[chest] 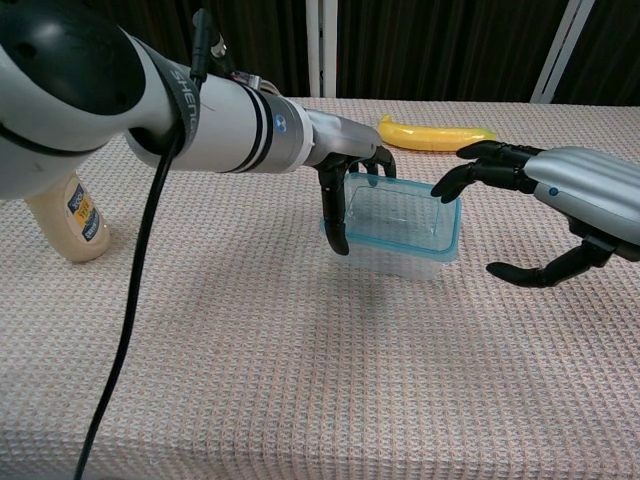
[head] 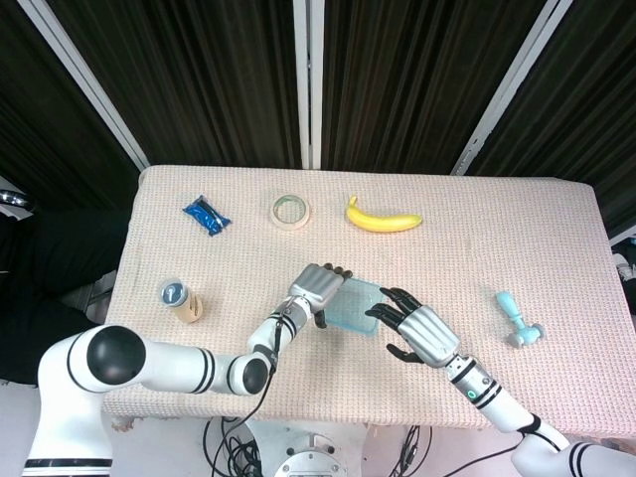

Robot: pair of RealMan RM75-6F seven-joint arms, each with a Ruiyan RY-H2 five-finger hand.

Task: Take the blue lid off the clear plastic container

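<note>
The clear plastic container (chest: 400,252) stands mid-table with its blue lid (chest: 447,228) seated on top; in the head view the lid (head: 354,304) shows as a pale blue rectangle. My left hand (chest: 343,190) grips the container's left end, fingers over the far rim and thumb down the near side; the head view shows that left hand (head: 317,289) too. My right hand (chest: 545,205) hovers open at the container's right end, fingers spread, tips close to the lid's corner. Whether they touch it I cannot tell. From above, the right hand (head: 417,329) overlaps the lid's right edge.
A banana (head: 383,219), a tape roll (head: 290,210) and a blue packet (head: 206,215) lie along the far side. A mayonnaise bottle (chest: 65,222) stands at the left. A light blue tool (head: 518,319) lies at the right.
</note>
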